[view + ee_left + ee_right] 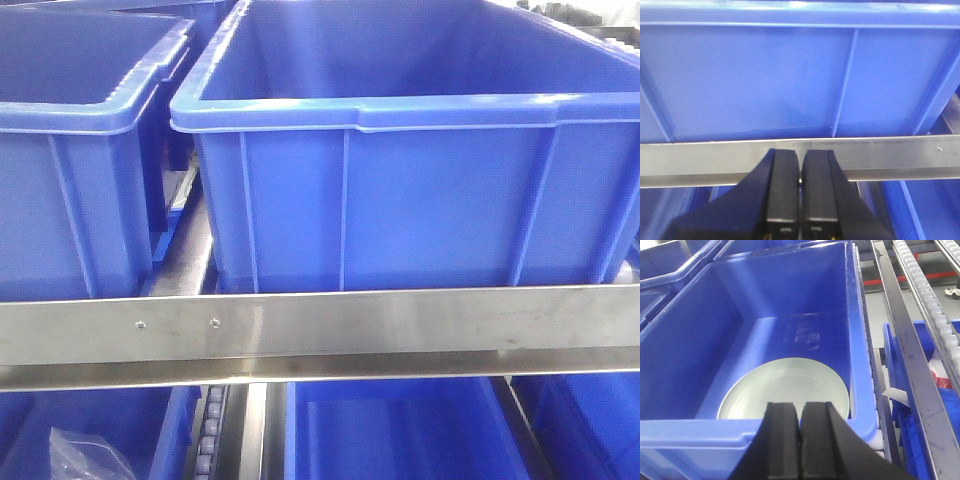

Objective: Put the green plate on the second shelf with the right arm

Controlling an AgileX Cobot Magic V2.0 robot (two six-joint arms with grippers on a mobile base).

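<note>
The green plate point(785, 387) lies flat on the floor of a blue bin point(700, 435), pale and round, seen only in the right wrist view. My right gripper point(800, 412) hovers at the bin's near rim, above and in front of the plate, its black fingers pressed together with nothing between them. My left gripper point(800, 160) is shut and empty too, held just in front of the steel shelf rail point(890, 155) below another blue bin point(750, 80). Neither gripper shows in the front view.
The front view shows two large blue bins point(420, 150) point(70, 150) side by side on a shelf behind a steel rail point(400, 330), with more bins point(400, 430) below. Roller tracks point(935, 315) and steel rails point(900, 325) run along the right of the plate's bin.
</note>
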